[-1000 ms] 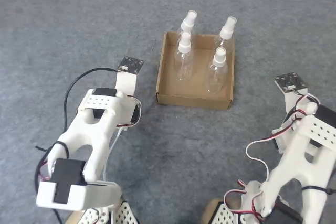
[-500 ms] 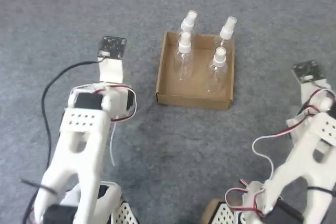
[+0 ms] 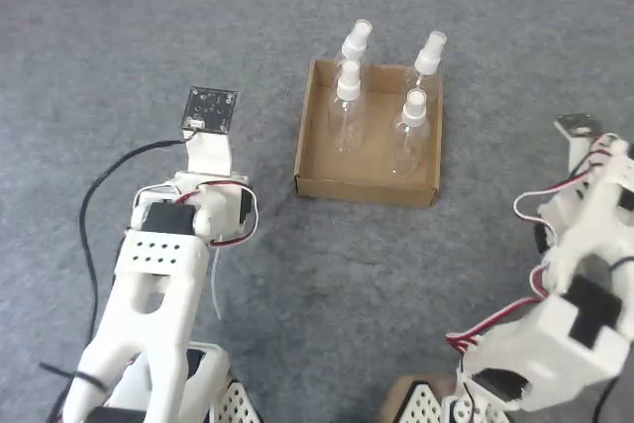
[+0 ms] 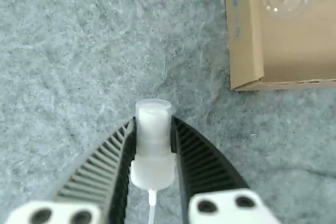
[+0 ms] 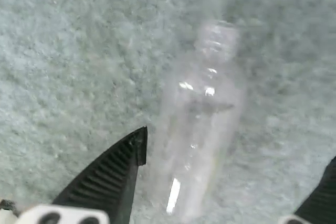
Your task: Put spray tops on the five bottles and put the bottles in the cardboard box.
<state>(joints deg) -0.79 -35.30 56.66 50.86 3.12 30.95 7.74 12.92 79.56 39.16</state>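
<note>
My left gripper [image 4: 152, 123] is shut on a white spray top [image 4: 152, 150], held above the grey carpet with its thin tube [image 3: 214, 284] trailing back under the left arm [image 3: 168, 245]. The cardboard box [image 3: 367, 185] stands at the middle back and holds several clear bottles with white spray tops [image 3: 348, 81]; its near corner [image 4: 247, 51] lies just beyond the held top. My right gripper [image 5: 237, 148] is open above a clear bottle without a top [image 5: 202, 124], which lies on the carpet between the spread fingers [image 5: 115, 177].
Grey carpet covers the whole table. The right arm [image 3: 584, 264] stands right of the box, with looping wires [image 3: 495, 324] below it. A black cable [image 3: 94, 200] runs left of the left arm. Bare carpet lies between the arms in front of the box.
The left arm has risen with the spray top. The right arm has shifted to the right and toward the back.
</note>
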